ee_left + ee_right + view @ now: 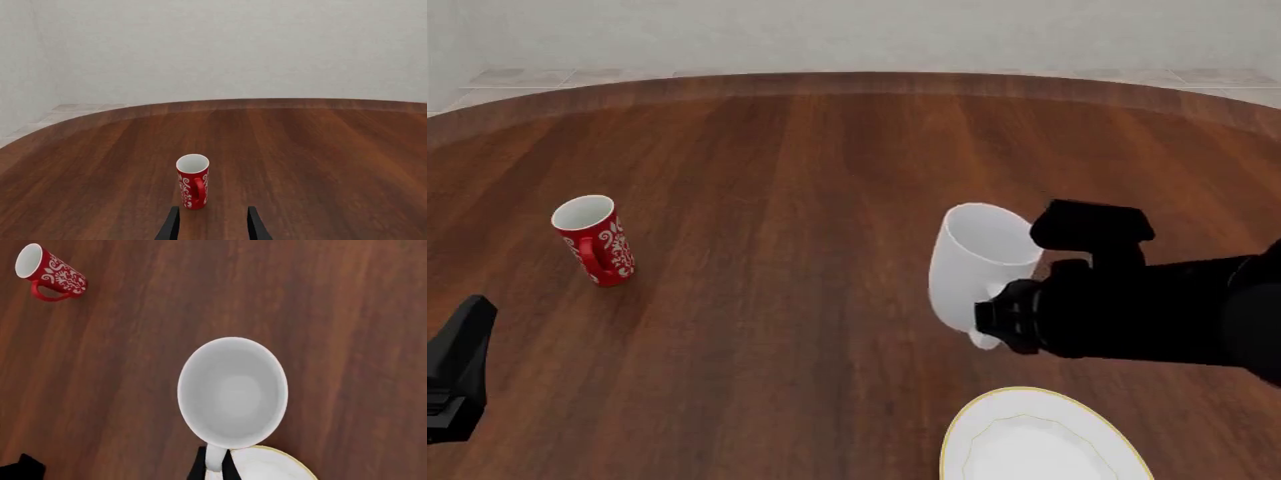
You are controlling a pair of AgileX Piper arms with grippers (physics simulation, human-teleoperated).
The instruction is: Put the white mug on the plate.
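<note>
A: How much of the job can be counted as done?

B: The first part, it is judged. The white mug (981, 262) is seen lifted clear of the wooden table (801, 180), held by the right gripper (213, 464). In the right wrist view the two dark fingers are seen closed on either side of the slim loop handle (215, 459), so the mug is carried by its handle with its mouth facing up.

A: And the plate?

B: The gold-rimmed white plate (1044, 440) is seen at the near edge of the front view, on the table, with nothing on it. The mug is held above the table just beyond the plate's far rim; in the right wrist view only the handle side is seen over the plate's edge (273, 465). The mug is not yet over the plate's middle.

A: What is left, then?

B: It is judged that the mug must be brought back over the plate, lowered until its base is seated, and then released.

A: Is the other arm involved?

B: No. The left gripper (212, 225) is seen with its fingers parted and nothing between them, near the red patterned mug (595, 241), which stands upright well apart from the plate.
</note>
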